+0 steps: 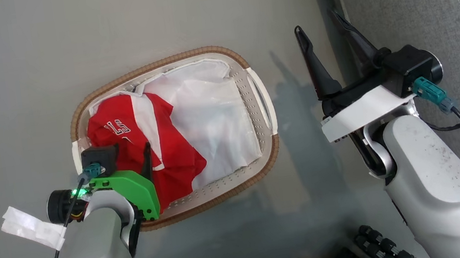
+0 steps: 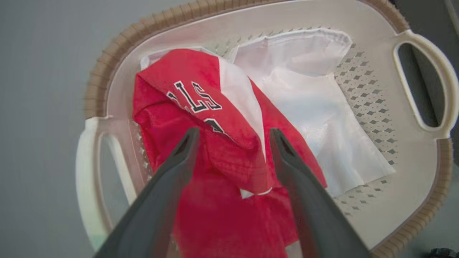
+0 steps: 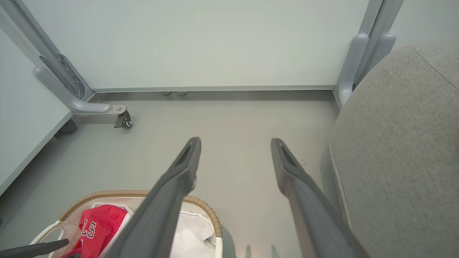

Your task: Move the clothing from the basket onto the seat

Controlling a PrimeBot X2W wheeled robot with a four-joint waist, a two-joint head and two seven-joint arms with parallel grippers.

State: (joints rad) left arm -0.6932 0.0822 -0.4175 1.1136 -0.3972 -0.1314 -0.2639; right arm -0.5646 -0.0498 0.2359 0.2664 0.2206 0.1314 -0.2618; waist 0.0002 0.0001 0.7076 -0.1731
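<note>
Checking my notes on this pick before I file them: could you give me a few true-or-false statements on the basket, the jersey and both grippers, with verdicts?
1. A red jersey lies in the basket. True.
2. The left gripper is shut on the jersey. False: its fingers stand open over it.
3. The right gripper is open and holds nothing. True.
4. The basket stands on the seat. False: it stands on the floor beside the seat.
5. A white sheet lies in the basket next to the jersey. True.
</note>
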